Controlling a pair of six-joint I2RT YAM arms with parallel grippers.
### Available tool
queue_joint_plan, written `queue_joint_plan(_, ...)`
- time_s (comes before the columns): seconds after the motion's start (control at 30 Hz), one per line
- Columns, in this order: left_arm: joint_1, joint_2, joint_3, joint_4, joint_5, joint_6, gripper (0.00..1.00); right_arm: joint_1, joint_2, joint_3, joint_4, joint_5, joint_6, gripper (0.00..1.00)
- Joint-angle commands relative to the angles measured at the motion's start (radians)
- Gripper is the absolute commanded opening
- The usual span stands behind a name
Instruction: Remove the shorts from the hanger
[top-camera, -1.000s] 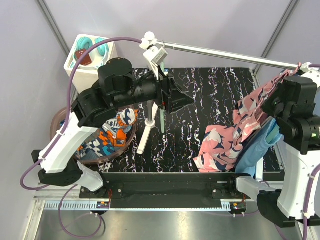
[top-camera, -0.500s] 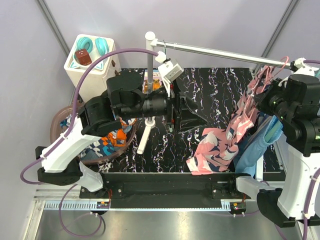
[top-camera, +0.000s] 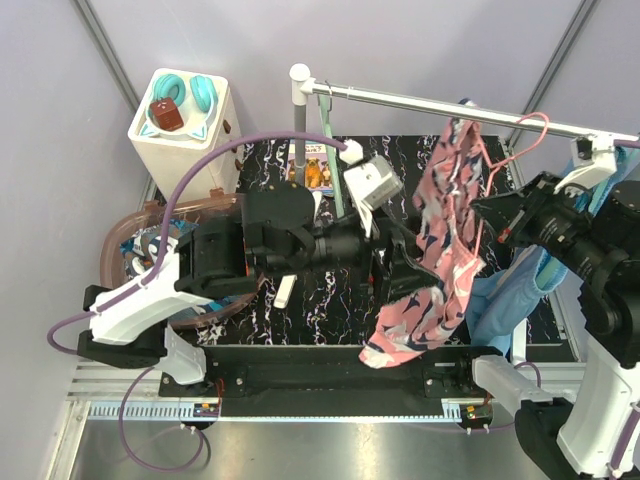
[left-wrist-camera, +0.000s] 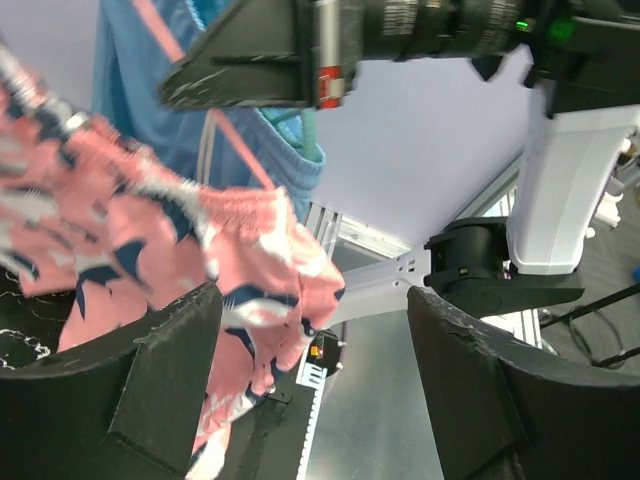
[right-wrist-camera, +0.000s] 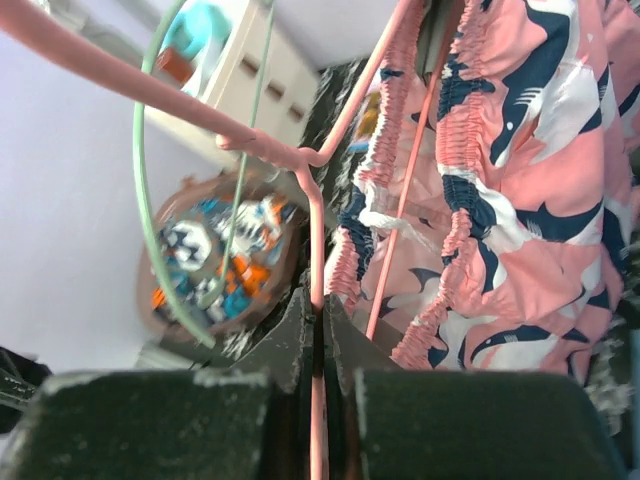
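Note:
The pink shorts (top-camera: 440, 250) with navy-and-white prints hang from a pink hanger (top-camera: 520, 135) held up in the air over the black table. My right gripper (right-wrist-camera: 318, 305) is shut on the hanger's wire (right-wrist-camera: 316, 240), with the shorts' waistband (right-wrist-camera: 470, 190) just beyond it. My left gripper (left-wrist-camera: 312, 330) is open beside the shorts (left-wrist-camera: 150, 230), whose lower edge droops by its left finger (left-wrist-camera: 170, 370). Light blue shorts (top-camera: 500, 300) hang at the right. Orange, blue and white patterned shorts (right-wrist-camera: 215, 255) lie in a brown basket (top-camera: 125, 230).
A metal rail (top-camera: 430, 103) on a white stand (top-camera: 298, 110) crosses the back, with a green hanger (top-camera: 330, 150) on it. A white box (top-camera: 180, 115) with teal items stands at the back left. The left arm (top-camera: 250, 260) stretches across the table's middle.
The right gripper has carried the hanger and pink shorts up and to the left. The left arm has moved a little rightward and to the front until its gripper is beside the shorts.

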Motion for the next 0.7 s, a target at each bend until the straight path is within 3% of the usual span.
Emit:
queue_joint_plan(0.0, -0.053, 0.003, -0.008, 0.058, -0.13, 0.051, 0.79, 0.003, -0.077, -0.119, 0.133, -0.199, 0.085, 0.0)
queue_joint_plan(0.27, -0.135, 0.009, -0.045, 0.053, -0.215, 0.048, 0.79, 0.003, -0.155, -0.278, 0.096, -0.102, 0.15, 0.0)
queue_joint_plan(0.67, -0.165, 0.076, -0.051, -0.101, -0.269, 0.048, 0.83, 0.001, -0.115, -0.394, 0.072, 0.076, 0.533, 0.0)
